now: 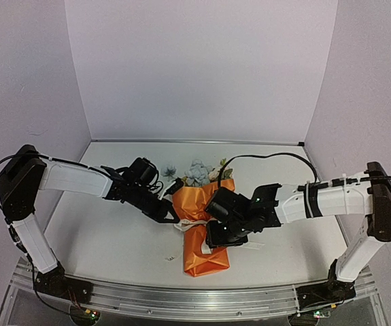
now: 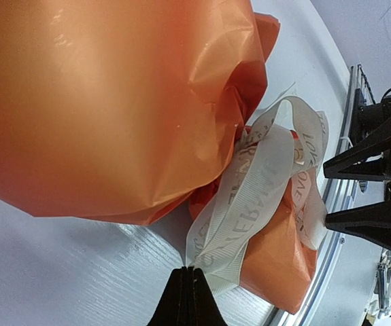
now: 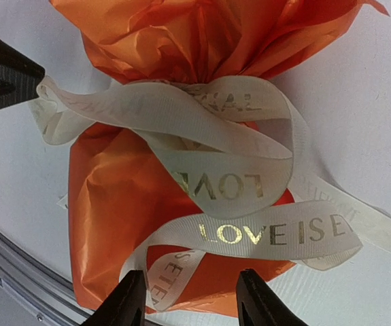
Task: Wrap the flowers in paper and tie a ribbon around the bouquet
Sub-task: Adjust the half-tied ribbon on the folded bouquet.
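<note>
Your left gripper (image 2: 189,275) clamps the ribbon (image 2: 249,197) (both wrist views show this); your right gripper (image 3: 190,278) stands parted at the bouquet (image 3: 107,204).

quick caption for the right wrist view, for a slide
Cream lettered ribbon looped round the pinched orange bouquet, left tool pinching one end, right tool open below.

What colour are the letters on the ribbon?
Shiny gold, on the cream ribbon; clearest in the right wrist view.
</note>
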Available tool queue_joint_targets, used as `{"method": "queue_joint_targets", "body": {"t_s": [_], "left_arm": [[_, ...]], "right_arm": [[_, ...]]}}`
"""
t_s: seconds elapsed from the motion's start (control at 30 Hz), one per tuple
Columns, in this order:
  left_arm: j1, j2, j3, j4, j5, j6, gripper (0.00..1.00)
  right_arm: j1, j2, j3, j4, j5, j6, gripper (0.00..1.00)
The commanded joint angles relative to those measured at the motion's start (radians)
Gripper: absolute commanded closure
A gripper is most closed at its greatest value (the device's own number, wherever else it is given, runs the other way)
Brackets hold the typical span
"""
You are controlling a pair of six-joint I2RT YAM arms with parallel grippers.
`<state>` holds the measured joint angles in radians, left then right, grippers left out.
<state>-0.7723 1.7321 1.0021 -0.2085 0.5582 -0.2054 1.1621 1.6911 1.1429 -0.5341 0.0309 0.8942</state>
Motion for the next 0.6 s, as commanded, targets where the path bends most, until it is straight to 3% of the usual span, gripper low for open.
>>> {"method": "queue_joint_targets", "body": {"t_s": [0.0, 0.57], "left_arm": [[-0.002, -0.047, -0.02, 0.03, -0.014, 0.014, 1.0], [-0.002, -0.054, -0.04, 0.041, -0.031, 0.003, 1.0]], "right_arm": [[0.01, 0.027, 0.044, 0.046, -0.006, 0.068, 0.55], [0.042, 0.034, 0.016, 0.089, -0.015, 0.074, 0.64]]}}
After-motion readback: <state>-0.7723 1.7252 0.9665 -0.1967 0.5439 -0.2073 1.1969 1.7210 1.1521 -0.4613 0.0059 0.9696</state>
